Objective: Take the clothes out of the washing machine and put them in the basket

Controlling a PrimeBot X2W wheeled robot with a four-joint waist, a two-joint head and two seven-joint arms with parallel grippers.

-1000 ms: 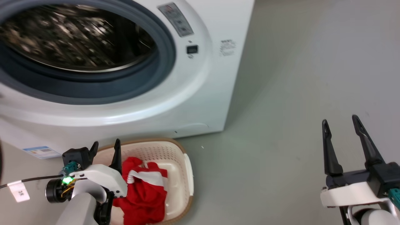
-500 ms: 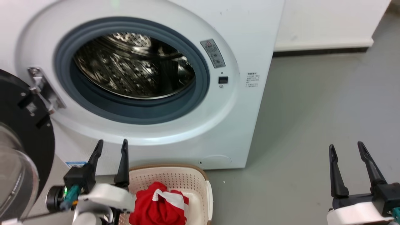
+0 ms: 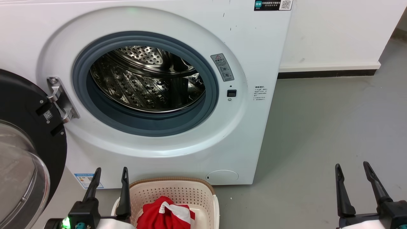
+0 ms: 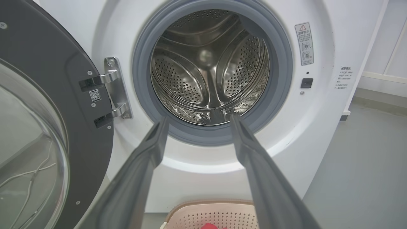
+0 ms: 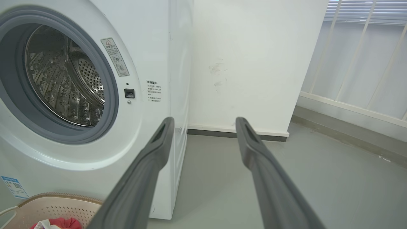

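Spread left claw [image 4: 198,118] faces the washing machine [image 4: 318,127]; probably clothes [image 4: 211,226] in basket [image 4: 210,202].

- There was one washing machine [image 3: 260,47], with one drum [image 3: 143,86] and one door [image 3: 25,105].
- There was one basket [image 3: 178,190].
- One heap of red clothes [image 3: 165,216] lay in it; the number of garments could not be told.
- There were two grippers, the left gripper [image 3: 111,171] and the right gripper [image 3: 351,166], with two fingers each.
- Four stickers sat on the machine's front: a warning sticker [image 3: 222,67], a text label [image 3: 259,93], a QR sticker [image 3: 272,4] at the top edge, and a blue label [image 3: 84,180] at the lower left corner.
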